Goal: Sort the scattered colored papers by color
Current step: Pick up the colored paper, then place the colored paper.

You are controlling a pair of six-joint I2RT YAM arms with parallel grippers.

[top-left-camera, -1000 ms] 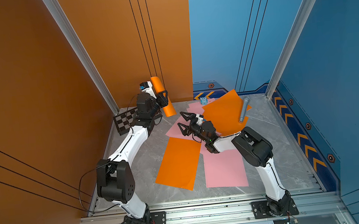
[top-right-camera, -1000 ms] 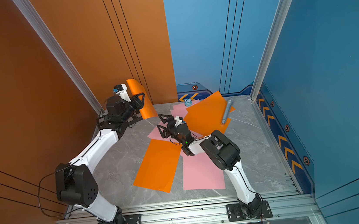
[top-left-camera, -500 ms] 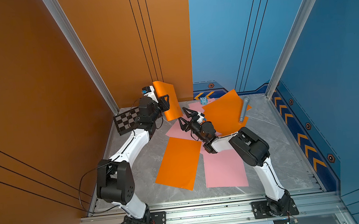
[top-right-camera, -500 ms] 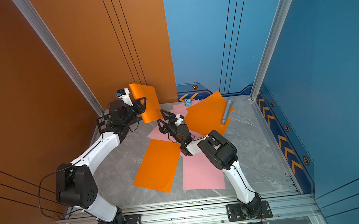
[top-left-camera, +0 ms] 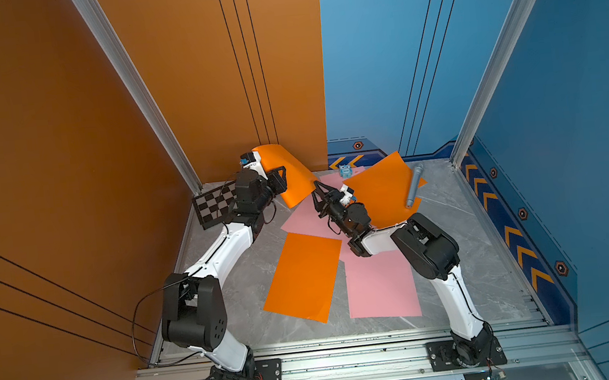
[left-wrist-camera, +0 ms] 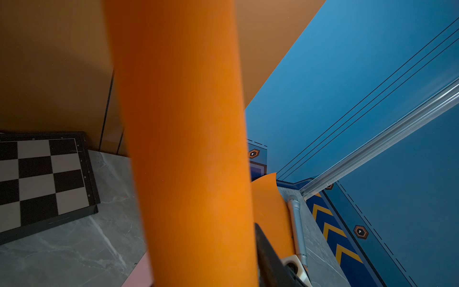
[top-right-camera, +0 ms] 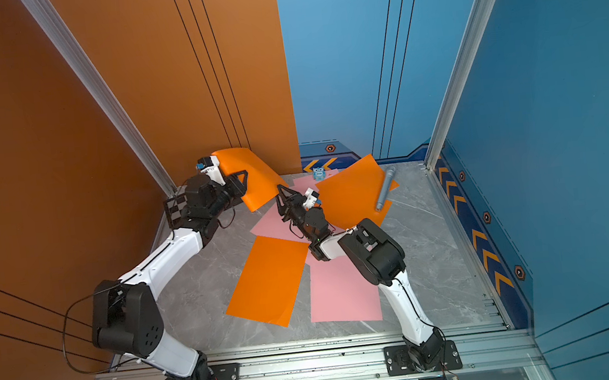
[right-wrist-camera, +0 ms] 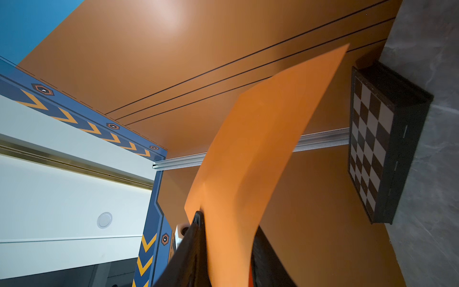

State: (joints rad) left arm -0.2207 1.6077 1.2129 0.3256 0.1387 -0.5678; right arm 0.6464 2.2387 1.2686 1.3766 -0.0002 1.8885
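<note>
By the front rail, flat orange sheet (top-left-camera: 304,275) lies just beside pink sheet (top-left-camera: 380,287). Mid-floor, R gripper (top-left-camera: 315,190) straddles low corner of raised sheet (top-left-camera: 296,174); pinched or not, can't tell. L gripper (top-left-camera: 281,178) clamps it higher up, paper curling overhead. Looks like a handover: R needs firm pinch before L lets go. At back, orange w/ tube (top-left-camera: 414,187) on top.

My left arm (top-left-camera: 224,249) and right arm (top-left-camera: 457,298) wear white shells between bulky black joints; the right gripper (top-left-camera: 317,186) is black; a thin black cable (top-left-camera: 133,328) loops off the left.
</note>
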